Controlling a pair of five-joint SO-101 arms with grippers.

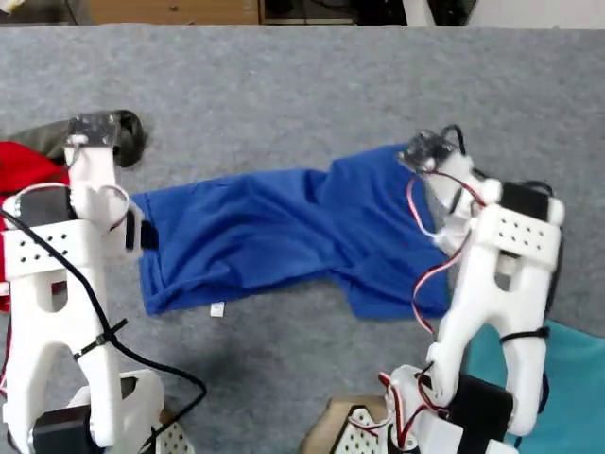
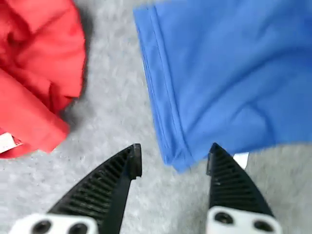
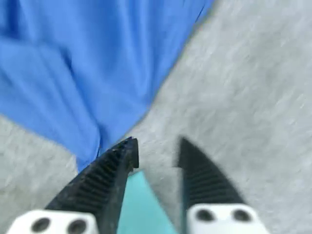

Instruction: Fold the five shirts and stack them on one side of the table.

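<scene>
Left wrist view: left fingers (image 2: 112, 180) stand apart with the blue shirt (image 2: 229, 73) hem corner between them. Right fingers (image 3: 107, 175), also apart, straddle tabletop and a strip of the teal shirt beside it, so closing may miss the blue cloth.

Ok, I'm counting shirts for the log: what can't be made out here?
Red shirt: high view, cut by the edge and the left arm.
Teal shirt: high view, partly behind the right arm, and cut by the edge.
Dark cloth: high view, partly behind the left arm; shirt or not, unclear.
</scene>
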